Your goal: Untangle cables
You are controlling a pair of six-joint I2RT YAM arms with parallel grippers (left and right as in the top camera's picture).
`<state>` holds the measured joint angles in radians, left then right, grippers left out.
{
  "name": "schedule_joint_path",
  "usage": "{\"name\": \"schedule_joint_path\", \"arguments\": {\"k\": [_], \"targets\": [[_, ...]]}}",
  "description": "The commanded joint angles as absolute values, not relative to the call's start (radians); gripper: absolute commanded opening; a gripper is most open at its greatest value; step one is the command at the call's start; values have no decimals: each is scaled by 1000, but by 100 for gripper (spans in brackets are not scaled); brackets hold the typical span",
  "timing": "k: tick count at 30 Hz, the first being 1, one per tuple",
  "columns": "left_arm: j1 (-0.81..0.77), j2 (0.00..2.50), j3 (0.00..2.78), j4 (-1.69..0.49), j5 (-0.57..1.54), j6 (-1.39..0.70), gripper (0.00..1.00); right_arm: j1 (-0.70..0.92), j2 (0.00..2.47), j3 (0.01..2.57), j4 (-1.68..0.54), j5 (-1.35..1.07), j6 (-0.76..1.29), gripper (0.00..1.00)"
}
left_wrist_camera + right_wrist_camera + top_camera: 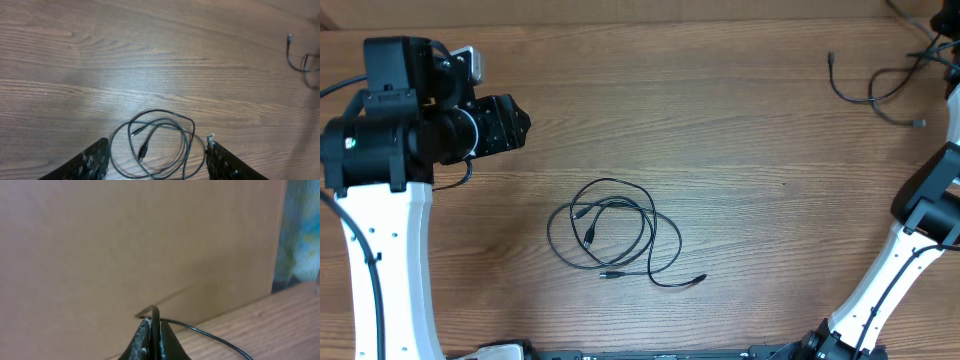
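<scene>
The left arm (380,200) stands along the left edge of the wooden table (720,130); its left gripper (157,141) hangs above the wood with its fingers (95,160) spread wide and nothing between them; in the left wrist view the bare gap frames part of the cables below.

Toward the middle of the table, nearer the near edge than the far one, lies the main bundle of cables (610,235); thin black cords lie flat in overlapping loops, crossing one another in several spots; two small plug ends (590,240) sit inside the loops, a third rests on the bundle's near side, and one loose tail ends in a plug (700,280) pointing at the right edge. The bundle lies well apart from both arms.

By the far right corner lie the loose strands (870,100); one end with a small plug points at the far edge, another ends in a paler tip (918,123), and the rest runs off toward the right edge.

The right arm (930,205) rises along the right edge; the right gripper (151,325) is pinched tight on a thin black cord (157,312), which bends over the fingertips and trails down to the wood; a plain brown board (125,245) stands behind it.
</scene>
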<state>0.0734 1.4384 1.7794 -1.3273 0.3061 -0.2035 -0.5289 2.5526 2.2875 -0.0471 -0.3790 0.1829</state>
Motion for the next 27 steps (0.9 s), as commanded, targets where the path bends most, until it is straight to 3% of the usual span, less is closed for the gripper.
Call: {"name": "schedule_joint_path", "arguments": {"k": [1, 2, 3, 8, 13, 16, 20, 27], "targets": [[70, 1407, 1810, -1325, 296, -216, 62, -510, 2548, 2297, -58, -337, 185, 16], [70, 1406, 1810, -1327, 296, -216, 62, -509, 2549, 2297, -76, -311, 185, 51], [69, 1406, 1810, -1330, 296, -215, 61, -509, 2549, 2297, -94, -286, 185, 100], [68, 1406, 1810, -1337, 295, -202, 61, -520, 2545, 2297, -121, -289, 186, 100], [69, 1405, 1810, -1345, 289, -179, 62, -547, 2474, 2299, -126, -612, 206, 100], [69, 1404, 1810, -1357, 281, -179, 62, -546, 2382, 2300, -167, -632, 259, 100], [69, 1404, 1810, -1372, 245, -179, 63, -499, 2228, 2300, -369, -660, 257, 100], [69, 1391, 1810, -1370, 148, -181, 65, -276, 2082, 2300, -802, -661, 250, 100]]}}
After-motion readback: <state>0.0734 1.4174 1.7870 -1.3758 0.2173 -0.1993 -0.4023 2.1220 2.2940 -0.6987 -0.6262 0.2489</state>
